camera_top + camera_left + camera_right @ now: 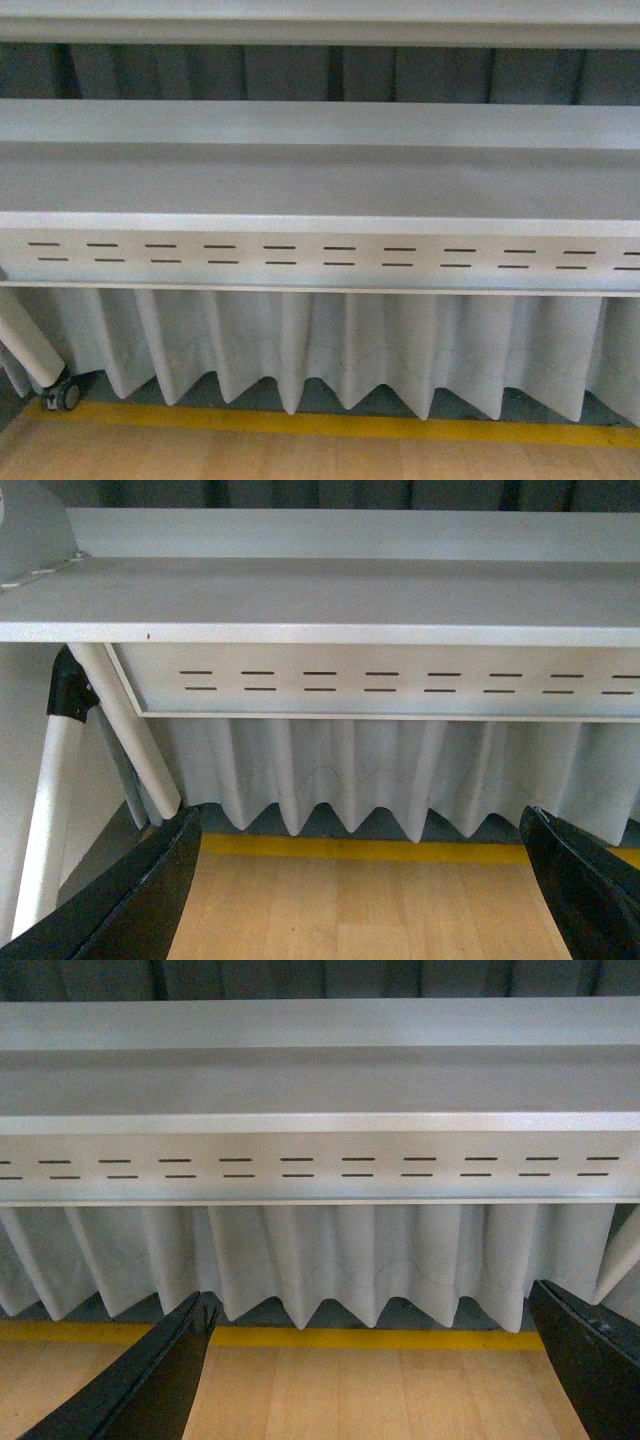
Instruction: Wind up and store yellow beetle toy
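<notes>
Left claw [360, 817] wide open, right claw [372, 1295] wide open, over wooden floor [370, 1395]

Grey shelf [320, 180], dark dashed slots [339, 248]; pale curtain [330, 340]; yellow floor stripe [300, 423].

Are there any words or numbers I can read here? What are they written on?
None: no words, numbers, labels or signs show in any view.
The dark dashes on the table's panel are slots, not letters.
The yellow stripe on the floor and the curtain are plain.
</notes>
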You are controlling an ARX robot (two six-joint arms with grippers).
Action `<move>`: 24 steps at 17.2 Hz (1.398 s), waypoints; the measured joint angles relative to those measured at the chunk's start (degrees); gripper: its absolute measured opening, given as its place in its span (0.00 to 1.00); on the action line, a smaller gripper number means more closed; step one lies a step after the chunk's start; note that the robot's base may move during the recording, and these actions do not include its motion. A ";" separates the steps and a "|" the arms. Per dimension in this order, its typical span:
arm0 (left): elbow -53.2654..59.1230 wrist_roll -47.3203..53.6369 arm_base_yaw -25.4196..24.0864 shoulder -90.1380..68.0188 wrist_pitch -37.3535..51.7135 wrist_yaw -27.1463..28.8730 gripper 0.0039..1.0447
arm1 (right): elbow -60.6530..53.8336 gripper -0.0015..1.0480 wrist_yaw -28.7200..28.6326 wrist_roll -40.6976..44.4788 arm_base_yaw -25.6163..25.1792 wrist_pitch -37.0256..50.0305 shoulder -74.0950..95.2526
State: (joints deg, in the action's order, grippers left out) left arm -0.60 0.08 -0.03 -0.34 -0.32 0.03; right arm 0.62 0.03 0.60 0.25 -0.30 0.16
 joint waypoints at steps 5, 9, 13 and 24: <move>0.00 0.00 0.00 0.00 -0.11 0.00 0.94 | 0.00 0.94 0.00 0.00 0.00 -0.07 0.00; 0.00 -0.02 0.00 0.00 0.11 -0.04 0.94 | 0.00 0.94 -0.02 0.00 0.00 0.02 -0.02; 0.00 -0.02 0.00 0.00 0.13 -0.07 0.94 | 0.00 0.94 0.00 0.00 0.00 0.04 0.00; 0.00 -0.04 0.00 0.00 0.13 0.00 0.94 | 0.00 0.94 -0.02 -0.02 0.00 -0.02 0.00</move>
State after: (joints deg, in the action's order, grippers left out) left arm -0.60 0.03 -0.03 -0.34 -0.19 0.03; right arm 0.62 0.01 0.58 0.25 -0.32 0.16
